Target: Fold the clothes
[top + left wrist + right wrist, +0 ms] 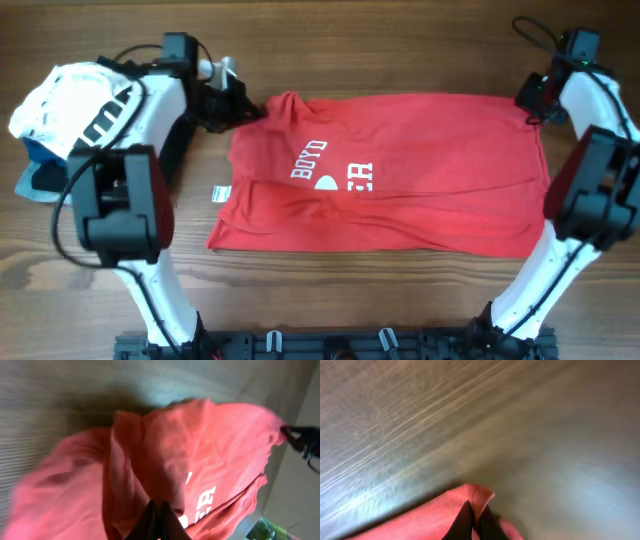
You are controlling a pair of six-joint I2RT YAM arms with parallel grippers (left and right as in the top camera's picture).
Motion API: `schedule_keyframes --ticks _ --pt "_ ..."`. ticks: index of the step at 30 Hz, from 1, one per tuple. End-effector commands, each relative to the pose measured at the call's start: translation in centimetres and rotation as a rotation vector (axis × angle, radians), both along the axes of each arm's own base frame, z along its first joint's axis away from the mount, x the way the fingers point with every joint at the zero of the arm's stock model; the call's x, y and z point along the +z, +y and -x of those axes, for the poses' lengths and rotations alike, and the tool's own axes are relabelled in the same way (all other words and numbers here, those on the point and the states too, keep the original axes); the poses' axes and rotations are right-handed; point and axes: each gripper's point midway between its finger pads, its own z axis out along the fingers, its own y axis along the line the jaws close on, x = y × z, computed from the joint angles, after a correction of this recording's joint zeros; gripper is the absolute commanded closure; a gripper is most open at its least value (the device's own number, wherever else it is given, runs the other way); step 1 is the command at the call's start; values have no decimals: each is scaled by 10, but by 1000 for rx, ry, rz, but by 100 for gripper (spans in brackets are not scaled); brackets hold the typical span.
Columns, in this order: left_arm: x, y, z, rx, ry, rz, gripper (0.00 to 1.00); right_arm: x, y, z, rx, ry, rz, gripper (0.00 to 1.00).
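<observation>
Stretched across the middle of the wood-grained table (400, 40): a red T-shirt (420, 190) of soft, matte cotton, drawn into a rough rectangle with shallow creases running lengthwise. White block lettering (310, 160) and a half-round white logo (327, 183) toward its left part, both partly swallowed by a fold. Small white neck tag (219, 193) poking out at the left edge.

Left gripper (250, 108) at the far left corner of the cloth. Seen from the left wrist, thin dark fingers (147, 522) pressed together with a ridge of red fabric pinched between them, cloth bunching in loose, rounded folds around the grip. Right gripper (532, 105) at the far right corner. From the right wrist, black fingers (461, 522) closed tight on a small peak of the hem, with bare tabletop beyond it, streaked and blurred.

Off to the left, beside the left arm, a crumpled white garment with bold black stripes (70, 95) heaped over something light blue (30, 182).
</observation>
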Motion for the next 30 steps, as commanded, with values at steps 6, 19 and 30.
schedule_keyframes --ticks 6,19,30 --pt "80 8 22 3 -96 -5 96 102 -14 56 -90 14 91 96" --pt "43 50 98 -17 245 -286 96 91 1 153 -94 400 31 96" --pt "69 61 117 -34 230 -271 96 59 12 182 -108 498 -36 95"
